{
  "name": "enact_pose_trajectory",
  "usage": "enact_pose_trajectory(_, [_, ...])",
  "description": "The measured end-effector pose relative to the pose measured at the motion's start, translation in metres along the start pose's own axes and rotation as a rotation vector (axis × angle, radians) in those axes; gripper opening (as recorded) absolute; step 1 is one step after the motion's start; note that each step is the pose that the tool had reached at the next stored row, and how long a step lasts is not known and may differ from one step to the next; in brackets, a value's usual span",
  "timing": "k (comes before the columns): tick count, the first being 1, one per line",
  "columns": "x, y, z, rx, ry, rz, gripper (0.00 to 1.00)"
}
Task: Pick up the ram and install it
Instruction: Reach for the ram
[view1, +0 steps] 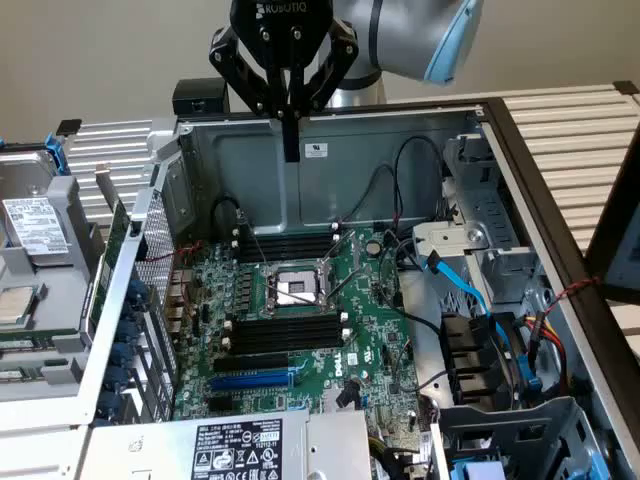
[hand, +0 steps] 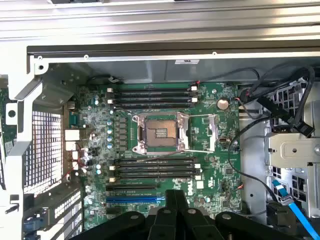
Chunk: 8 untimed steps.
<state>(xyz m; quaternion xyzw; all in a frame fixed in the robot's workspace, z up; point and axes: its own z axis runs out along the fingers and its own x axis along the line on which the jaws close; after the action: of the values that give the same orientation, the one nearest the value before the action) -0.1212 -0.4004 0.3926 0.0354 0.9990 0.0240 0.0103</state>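
High over CPU socket (view1: 297, 288), gripper (view1: 290, 150) pinched together, empty (my read); careless descent could bend socket pins.

Lit evenly and diffusely from above. Soft shading at the foot of the chassis rear wall (view1: 350, 160). Pale glare along the ribbed metal panel (hand: 160, 20) in the wrist view. Muted colour across the motherboard (hand: 210, 150).

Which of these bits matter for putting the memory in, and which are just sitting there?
For the job: green memory stick beside the case, it seems; black memory slots; the shut jaws overhead.
Just there: blue slot, hard drive, blue cable.
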Motion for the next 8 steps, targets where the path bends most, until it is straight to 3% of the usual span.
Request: enact_pose_trajectory(8, [0.0,-0.0001,0.0,0.0,-0.0001,0.0,0.11])
